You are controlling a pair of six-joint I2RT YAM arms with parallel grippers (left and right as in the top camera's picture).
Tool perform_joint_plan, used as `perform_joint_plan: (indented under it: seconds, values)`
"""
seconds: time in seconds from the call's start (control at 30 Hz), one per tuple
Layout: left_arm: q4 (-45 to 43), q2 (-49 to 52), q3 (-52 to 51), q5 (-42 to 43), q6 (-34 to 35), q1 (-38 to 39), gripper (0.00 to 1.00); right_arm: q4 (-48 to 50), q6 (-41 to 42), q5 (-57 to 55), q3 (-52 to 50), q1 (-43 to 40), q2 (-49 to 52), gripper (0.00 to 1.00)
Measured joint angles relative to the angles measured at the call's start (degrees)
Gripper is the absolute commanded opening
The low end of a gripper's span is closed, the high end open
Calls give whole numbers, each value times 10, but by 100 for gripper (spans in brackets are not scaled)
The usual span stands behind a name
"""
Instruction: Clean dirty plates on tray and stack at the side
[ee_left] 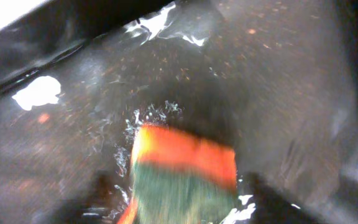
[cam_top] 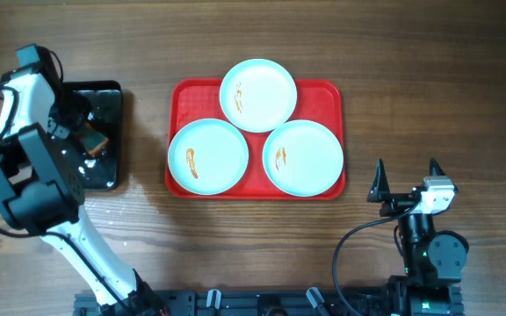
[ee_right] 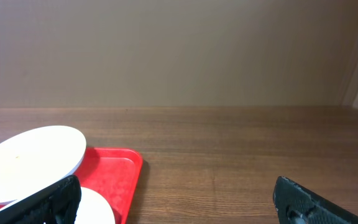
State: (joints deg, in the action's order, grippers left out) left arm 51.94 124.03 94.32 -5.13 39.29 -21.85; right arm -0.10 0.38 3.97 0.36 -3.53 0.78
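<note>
Red tray (cam_top: 190, 95) held three smeared plates (cam_top: 257, 95); right gripper (cam_top: 407, 171) gaped open, left gripper (cam_top: 81, 127) over the sponge (ee_left: 185, 165), honestly couldn't tell.

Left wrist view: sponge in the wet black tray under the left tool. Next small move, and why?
Probably open the left tool further, leaving the sponge in the black tray. Blur hides any grip, and all three dirty plates on the red tray show orange smears.
</note>
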Motion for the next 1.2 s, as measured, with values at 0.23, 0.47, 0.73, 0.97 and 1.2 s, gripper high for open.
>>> perform_joint_plan:
  seconds: [0.23, 0.47, 0.73, 0.97, 1.2]
  values:
    - [67, -32, 0, 28, 1, 0, 100, 0, 0, 0, 0, 0, 0, 100]
    - [29, -31, -59, 38, 2, 4, 86, 0, 0, 0, 0, 0, 0, 100]
    - [-43, -39, -108, 31, 1, 10, 81, 0, 0, 0, 0, 0, 0, 100]
    - [-77, -40, -109, 17, -3, 10, 50, 0, 0, 0, 0, 0, 0, 100]
    - [-72, -40, -112, 20, -14, 10, 26, 0, 0, 0, 0, 0, 0, 100]
